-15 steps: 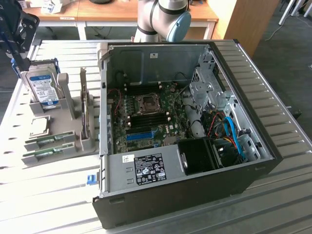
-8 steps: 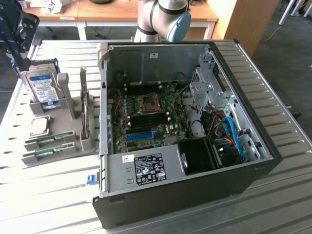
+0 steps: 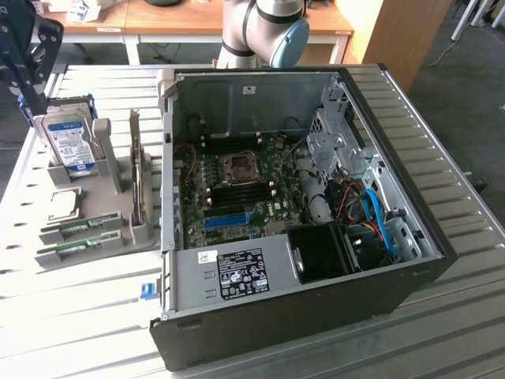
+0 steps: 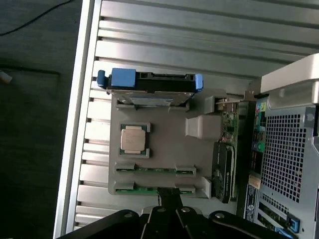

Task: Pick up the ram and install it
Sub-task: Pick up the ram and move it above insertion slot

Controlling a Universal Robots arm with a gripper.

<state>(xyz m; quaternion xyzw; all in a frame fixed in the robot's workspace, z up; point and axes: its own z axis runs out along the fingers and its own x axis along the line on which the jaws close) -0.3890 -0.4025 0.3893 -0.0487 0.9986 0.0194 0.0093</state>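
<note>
Slatted metal is seen as the table (image 3: 442, 181), on which a grey holder (image 3: 118, 217) has been set just beside an open computer case (image 3: 316, 316). The ram is found in the holder as two green sticks standing on edge and parallel at the end farthest from the hard drive (image 3: 69, 142). The edge ram stick (image 4: 149, 189) is seated in the last slot, and the second ram stick (image 4: 149, 169) in the slot beside it, between the edge stick and the processor chip (image 4: 134, 139). An expansion card (image 4: 224, 164) is stood on edge along the side of the holder nearest the case. The gripper (image 4: 167, 195) is seen over the middle of the edge ram stick, with its jaws pressed fully together and nothing held between them. In the exterior view it is raised well above the holder.
</note>
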